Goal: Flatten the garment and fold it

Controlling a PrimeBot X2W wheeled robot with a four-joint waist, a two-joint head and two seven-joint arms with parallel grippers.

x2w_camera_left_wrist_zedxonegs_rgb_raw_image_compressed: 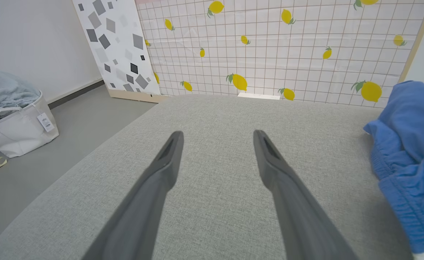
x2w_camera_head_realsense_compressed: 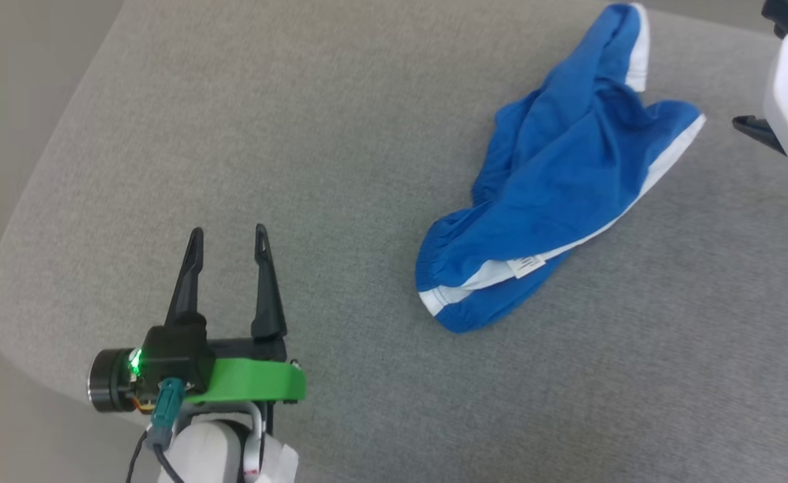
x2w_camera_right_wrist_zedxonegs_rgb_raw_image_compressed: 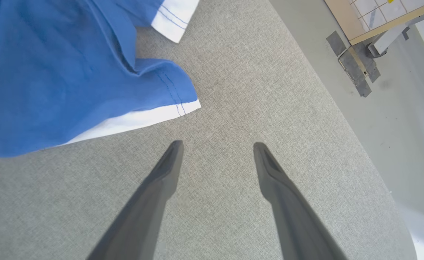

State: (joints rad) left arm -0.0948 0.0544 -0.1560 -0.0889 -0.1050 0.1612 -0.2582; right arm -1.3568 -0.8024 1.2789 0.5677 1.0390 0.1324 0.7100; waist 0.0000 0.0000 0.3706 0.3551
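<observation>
The blue shorts [x2w_camera_head_realsense_compressed: 554, 188] lie crumpled on the right half of the grey fabric-covered tabletop [x2w_camera_head_realsense_compressed: 340, 134], running diagonally, with the gathered elastic waistband [x2w_camera_head_realsense_compressed: 434, 251] at the near end and the 2 white-trimmed leg hems at the far end. A small white label [x2w_camera_head_realsense_compressed: 526, 265] shows on the white side stripe close to the waistband. The left claw [x2w_camera_head_realsense_compressed: 227, 235] hovers over bare tabletop at the lower left, well apart from the shorts, its 2 dark fingers spread with nothing between them. The right claw [x2w_camera_right_wrist_zedxonegs_rgb_raw_image_compressed: 218, 144] sits just beside the nearer leg hem, not touching it, fingers likewise spread and empty. In the left wrist view, a lemon-print grid panel [x2w_camera_left_wrist_zedxonegs_rgb_raw_image_compressed: 287, 47] stands behind the tabletop, and a white bag [x2w_camera_left_wrist_zedxonegs_rgb_raw_image_compressed: 17, 130] sits on the floor.
</observation>
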